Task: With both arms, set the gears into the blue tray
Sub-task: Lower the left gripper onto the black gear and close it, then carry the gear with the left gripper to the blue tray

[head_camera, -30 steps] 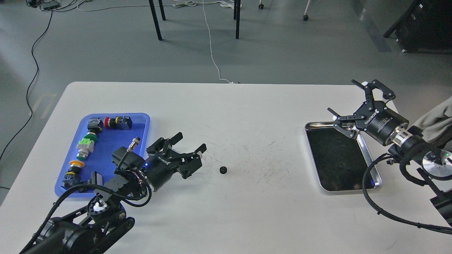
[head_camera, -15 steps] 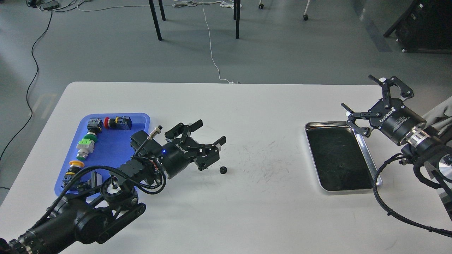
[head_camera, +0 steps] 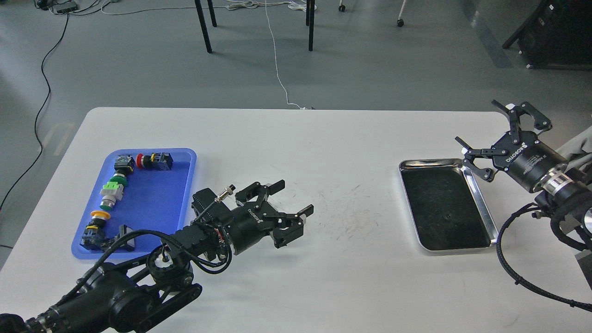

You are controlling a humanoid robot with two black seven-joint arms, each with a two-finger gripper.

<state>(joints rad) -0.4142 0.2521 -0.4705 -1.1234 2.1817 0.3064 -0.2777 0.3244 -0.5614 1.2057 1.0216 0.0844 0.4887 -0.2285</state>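
Note:
My left gripper [head_camera: 296, 196] is open and hangs low over the middle of the white table, just right of the blue tray [head_camera: 152, 199]. The gear lay on this spot; the gripper's body covers it and I see no gear there. My right gripper [head_camera: 476, 121] is open too, with nothing between its fingers, raised above the far right corner of the steel tray [head_camera: 481, 203]. A tiny dark speck [head_camera: 445, 216] sits in the steel tray, too small to tell what it is.
Several coloured push-button switches [head_camera: 113, 192] lie along the blue tray's left side and one red-capped switch [head_camera: 155, 160] at its far edge. The white table [head_camera: 351, 138] shows scuff marks in the middle. Black cables trail from both arms.
My left gripper has moved right, from beside the blue tray to over the gear, which it now hides. My right gripper has shifted a little to the right, still over the far right corner of the steel tray.

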